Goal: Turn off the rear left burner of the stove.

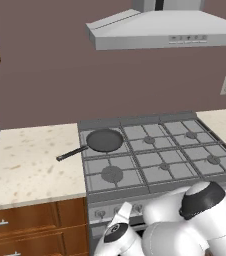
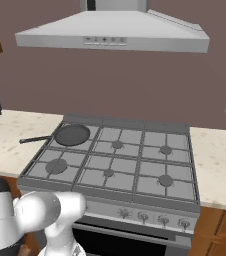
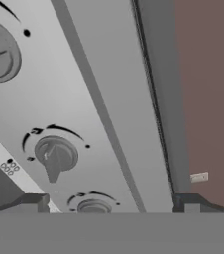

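stove (image 3: pixel 59 84) panel before open gripper (image 3: pixel 111 203)

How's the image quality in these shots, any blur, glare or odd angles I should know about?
Left base view: even flat light, no glare, a frying pan sharp on the stove. Right base view: equally flat, the range hood shaded underneath. Hand view: rolled, so the control panel runs diagonally; the middle knob looks soft up close, and the open gripper frames it.

Flat, even, shadowless rendered light
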